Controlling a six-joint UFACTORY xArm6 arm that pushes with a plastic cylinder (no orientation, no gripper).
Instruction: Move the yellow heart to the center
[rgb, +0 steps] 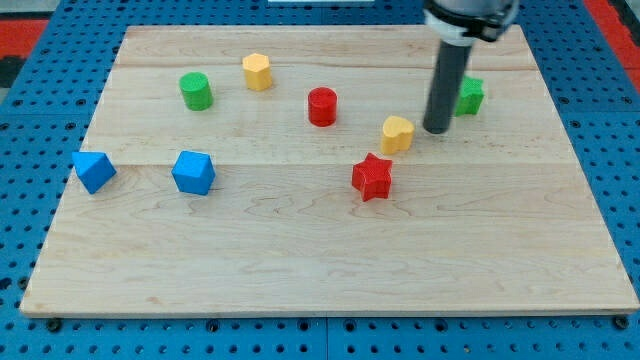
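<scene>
The yellow heart lies on the wooden board, right of the middle. My tip stands just to the heart's right, a small gap away or barely touching; I cannot tell which. The dark rod rises from there to the view's top. A red star lies just below and left of the heart.
A green block sits behind the rod at the right. A red cylinder, a yellow hexagonal block and a green cylinder lie toward the top. Two blue blocks lie at the left.
</scene>
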